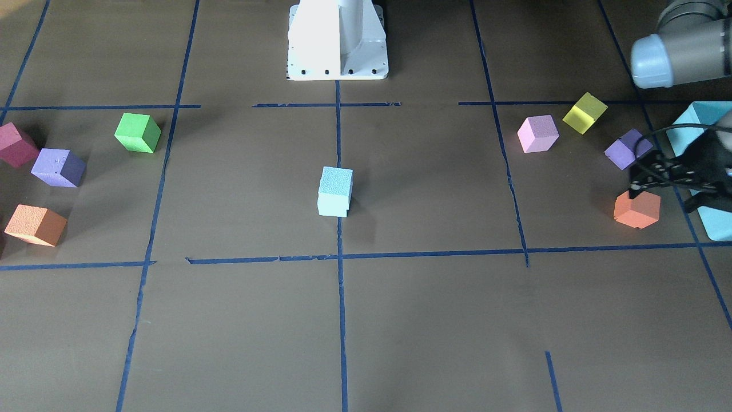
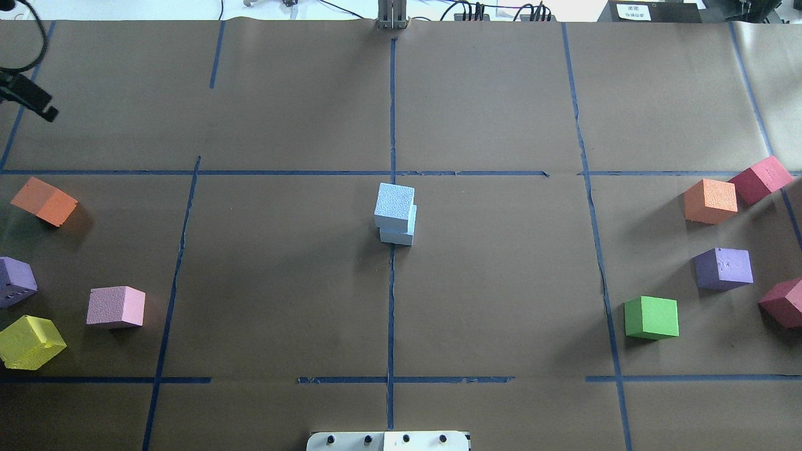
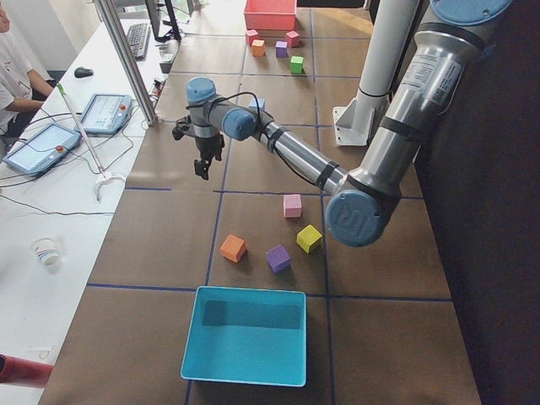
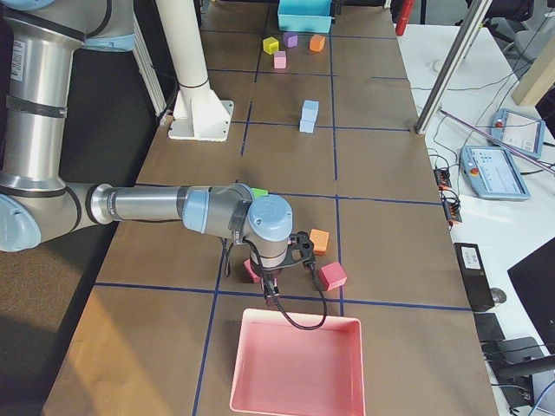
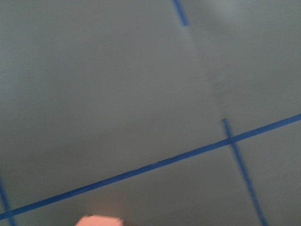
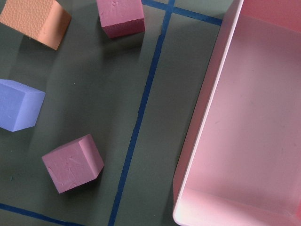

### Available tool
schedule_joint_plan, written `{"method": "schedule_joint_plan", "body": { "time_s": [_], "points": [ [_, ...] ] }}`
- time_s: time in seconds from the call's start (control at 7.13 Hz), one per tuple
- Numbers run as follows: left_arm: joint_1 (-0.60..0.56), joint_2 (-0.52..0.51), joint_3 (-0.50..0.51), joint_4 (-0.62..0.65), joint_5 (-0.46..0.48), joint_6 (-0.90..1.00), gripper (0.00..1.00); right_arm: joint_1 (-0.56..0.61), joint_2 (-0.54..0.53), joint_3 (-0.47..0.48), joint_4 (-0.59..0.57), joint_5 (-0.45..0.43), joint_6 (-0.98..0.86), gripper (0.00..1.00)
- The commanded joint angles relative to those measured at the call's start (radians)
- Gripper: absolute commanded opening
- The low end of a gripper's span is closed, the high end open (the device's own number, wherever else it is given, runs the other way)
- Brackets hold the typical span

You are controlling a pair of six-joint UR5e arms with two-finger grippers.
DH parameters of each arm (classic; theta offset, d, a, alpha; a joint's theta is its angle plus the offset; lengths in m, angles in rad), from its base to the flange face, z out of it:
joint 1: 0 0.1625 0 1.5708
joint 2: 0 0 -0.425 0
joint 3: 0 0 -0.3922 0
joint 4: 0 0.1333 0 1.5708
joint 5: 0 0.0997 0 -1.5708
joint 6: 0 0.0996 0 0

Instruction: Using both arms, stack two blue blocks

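Note:
The two pale blue blocks (image 1: 335,191) stand stacked at the table's centre, the upper one slightly offset; they also show in the overhead view (image 2: 396,213) and the right side view (image 4: 309,115). No gripper touches them. My left gripper (image 1: 663,199) hovers far off at the table's left end, above an orange cube (image 1: 636,209), its fingers spread and empty; it also shows in the overhead view (image 2: 37,106) and the left side view (image 3: 201,164). My right gripper (image 4: 282,264) hangs over cubes by the pink tray (image 4: 295,364); it is open.
A teal box (image 1: 700,123) sits at the left end beside pink (image 1: 537,133), yellow (image 1: 584,113) and purple (image 1: 628,149) cubes. Green (image 2: 651,317), purple (image 2: 723,268), orange (image 2: 710,200) and magenta (image 2: 760,180) cubes lie at the right end. The white pedestal (image 1: 337,40) stands behind the centre.

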Motion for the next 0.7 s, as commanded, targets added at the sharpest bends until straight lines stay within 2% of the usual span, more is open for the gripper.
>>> {"method": "schedule_joint_plan", "body": {
  "time_s": [0.0,0.14,0.28,0.56],
  "points": [
    [-0.141,0.193,0.016,-0.012,-0.055,0.191,1.0,-0.024,0.011,0.0,0.002,0.0,0.104,0.99],
    [-0.172,0.283,0.005,-0.039,-0.069,0.187,1.0,-0.059,0.012,0.003,0.011,0.0,0.144,0.99],
    [-0.19,0.333,0.014,-0.047,-0.067,0.188,1.0,-0.083,0.012,-0.001,0.071,0.002,0.175,1.0],
    [-0.197,0.35,0.046,-0.053,-0.066,0.177,1.0,-0.088,0.011,0.002,0.081,0.003,0.175,1.0]
  ]
}}
